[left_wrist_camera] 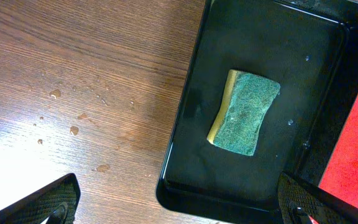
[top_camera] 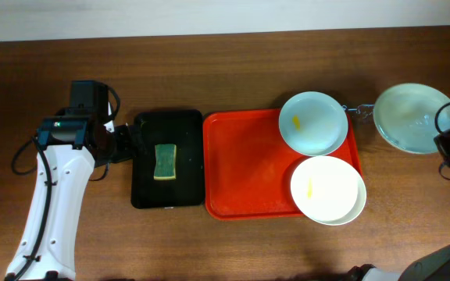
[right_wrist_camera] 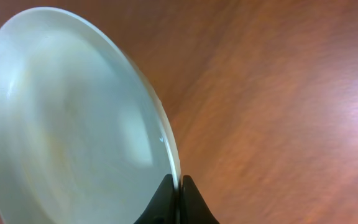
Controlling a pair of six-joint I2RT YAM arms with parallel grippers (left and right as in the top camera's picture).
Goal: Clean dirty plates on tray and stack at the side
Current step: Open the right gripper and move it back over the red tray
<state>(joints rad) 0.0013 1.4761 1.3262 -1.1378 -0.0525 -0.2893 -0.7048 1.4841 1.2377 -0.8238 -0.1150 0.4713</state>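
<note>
While left jaws hang apart near the sponge, right jaws clamp a seemingly tilted plate.

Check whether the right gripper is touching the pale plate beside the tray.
Touching. Right wrist view: the right gripper pinches the pale plate at its rim.

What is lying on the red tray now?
Two plates, at its right side: the mint plate at the far corner, the white plate at the near corner, each smeared with yellow. The tray floor under them is covered.
</note>
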